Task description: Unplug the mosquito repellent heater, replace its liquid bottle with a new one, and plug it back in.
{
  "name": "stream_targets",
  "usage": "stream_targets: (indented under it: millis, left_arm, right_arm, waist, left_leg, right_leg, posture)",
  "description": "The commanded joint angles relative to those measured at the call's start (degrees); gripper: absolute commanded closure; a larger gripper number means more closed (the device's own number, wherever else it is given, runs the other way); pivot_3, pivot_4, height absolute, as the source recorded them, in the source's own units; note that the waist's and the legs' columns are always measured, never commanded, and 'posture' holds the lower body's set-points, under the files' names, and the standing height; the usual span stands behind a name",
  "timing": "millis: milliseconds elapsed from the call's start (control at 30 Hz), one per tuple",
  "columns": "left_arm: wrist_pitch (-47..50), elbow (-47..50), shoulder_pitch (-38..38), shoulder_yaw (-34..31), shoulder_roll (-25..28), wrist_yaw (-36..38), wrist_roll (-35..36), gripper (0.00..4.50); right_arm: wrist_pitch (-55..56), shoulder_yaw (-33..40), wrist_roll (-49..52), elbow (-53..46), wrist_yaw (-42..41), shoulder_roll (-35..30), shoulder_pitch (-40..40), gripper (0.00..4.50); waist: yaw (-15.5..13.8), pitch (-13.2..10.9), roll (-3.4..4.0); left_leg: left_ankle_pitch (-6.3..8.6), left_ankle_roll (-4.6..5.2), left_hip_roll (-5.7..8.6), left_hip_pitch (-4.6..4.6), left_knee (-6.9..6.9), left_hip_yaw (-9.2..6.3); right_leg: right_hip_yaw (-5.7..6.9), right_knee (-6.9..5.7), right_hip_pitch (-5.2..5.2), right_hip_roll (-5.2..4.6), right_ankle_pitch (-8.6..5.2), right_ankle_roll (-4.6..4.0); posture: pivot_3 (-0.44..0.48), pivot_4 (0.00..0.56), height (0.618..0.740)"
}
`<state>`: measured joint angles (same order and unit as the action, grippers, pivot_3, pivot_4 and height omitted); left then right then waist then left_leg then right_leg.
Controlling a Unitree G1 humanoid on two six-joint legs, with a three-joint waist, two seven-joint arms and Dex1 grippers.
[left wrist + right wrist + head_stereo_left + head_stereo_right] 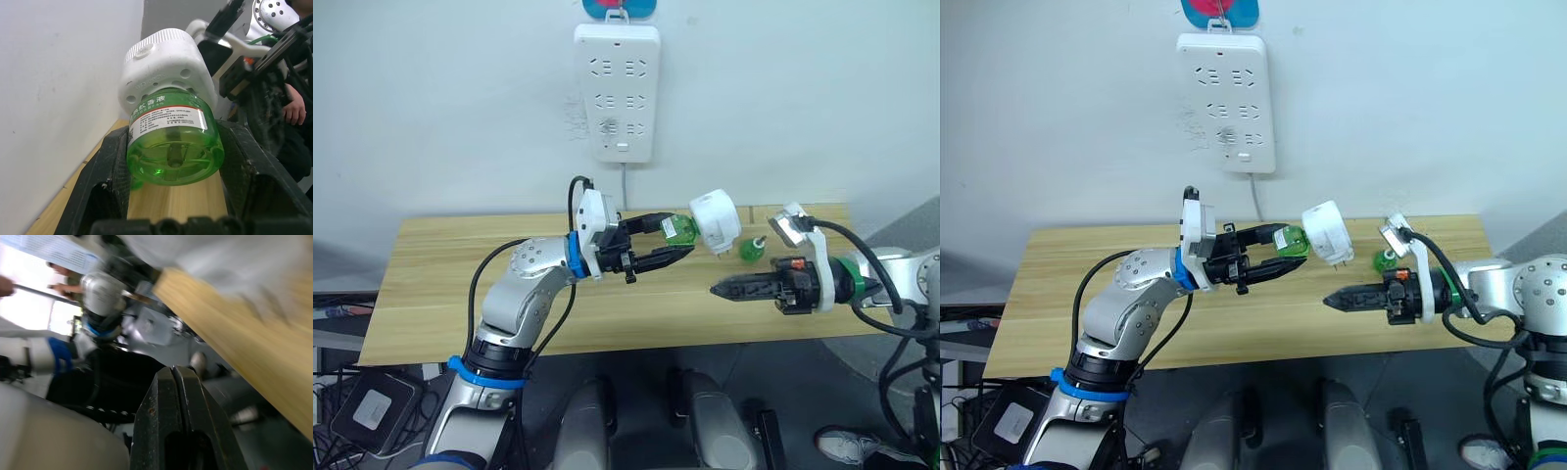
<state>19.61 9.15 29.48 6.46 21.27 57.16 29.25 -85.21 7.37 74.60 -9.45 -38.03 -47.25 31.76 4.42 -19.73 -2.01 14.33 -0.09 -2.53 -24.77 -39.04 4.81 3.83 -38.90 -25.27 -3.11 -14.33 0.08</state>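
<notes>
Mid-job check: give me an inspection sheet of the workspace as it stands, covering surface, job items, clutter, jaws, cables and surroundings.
Surface: wooden table, mostly bare.
Job's things: mosquito repellent heater unplugged, held in the air with its green bottle attached; second green bottle standing on the table.
Clutter: nothing seen.
Grippers: left gripper jaws shut on the attached bottle; right gripper jaws shut, empty, above the table's front edge.
Cables: power strip cord runs down the wall.
Surroundings: white wall; a person's hand in the left wrist view.
</notes>
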Motion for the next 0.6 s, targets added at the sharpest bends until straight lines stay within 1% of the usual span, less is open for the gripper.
stream_targets:
  millis: [33,133,267,400,500,600]
  left_arm:
    - [0.4,3.8,0.5,-0.5,0.3,1.3,2.4,2.25]
    - [2.0,5.6,-0.1,0.2,0.8,2.5,3.8,2.25]
    - [4.1,7.5,-0.7,0.3,1.2,2.6,5.1,2.25]
    - [3.6,6.9,-1.0,0.4,1.6,2.2,4.0,2.25]
    - [2.7,6.4,-1.2,0.3,1.7,1.4,2.8,2.25]
    - [2.3,5.8,-0.8,0.3,1.5,0.9,2.2,2.25]
  right_arm:
    - [7.1,-2.2,-8.4,3.0,-2.8,-0.5,0.7,4.47]
    - [10.3,-3.2,-12.3,7.0,-3.0,2.6,3.9,4.47]
    - [9.7,-3.0,-12.9,8.8,-4.0,5.3,7.0,4.47]
    - [5.2,-1.0,-8.6,8.0,-5.9,5.9,7.6,4.47]
    - [-0.9,0.5,-2.6,5.1,-8.8,3.9,6.8,4.47]
    - [-4.3,1.4,1.5,2.6,-8.3,3.9,6.0,4.47]
  waist:
    - [0.0,0.0,0.00]
    - [0.4,0.0,0.00]
    - [0.3,0.0,0.00]
    - [-0.1,0.0,0.00]
    - [-0.4,0.0,0.00]
    - [-0.8,0.0,0.00]
  left_leg:
    - [0.00,0.00,0.00,0.00,0.00,-0.01]
    - [-0.01,-0.01,-0.04,0.00,0.01,0.01]
    - [-0.02,-0.03,-0.06,0.00,0.02,0.01]
    - [-0.02,-0.03,-0.02,0.00,0.00,-0.01]
    - [-0.01,-0.02,0.00,0.00,-0.02,0.00]
    - [-0.01,-0.02,-0.01,0.00,-0.02,-0.02]
  right_leg:
    - [0.00,0.00,0.00,0.01,0.00,0.00]
    - [-0.01,-0.01,-0.03,0.04,0.00,0.00]
    - [0.00,-0.03,-0.04,0.04,0.00,0.00]
    - [0.01,-0.01,0.00,0.00,0.00,-0.01]
    - [0.00,-0.01,0.00,-0.02,0.01,-0.02]
    - [0.01,-0.01,0.01,-0.02,0.01,-0.02]
  posture:
    - [-0.195,0.311,0.740]
    - [-0.191,0.309,0.740]
    - [-0.187,0.306,0.740]
    - [-0.187,0.306,0.740]
    - [-0.187,0.305,0.740]
    - [-0.188,0.310,0.740]
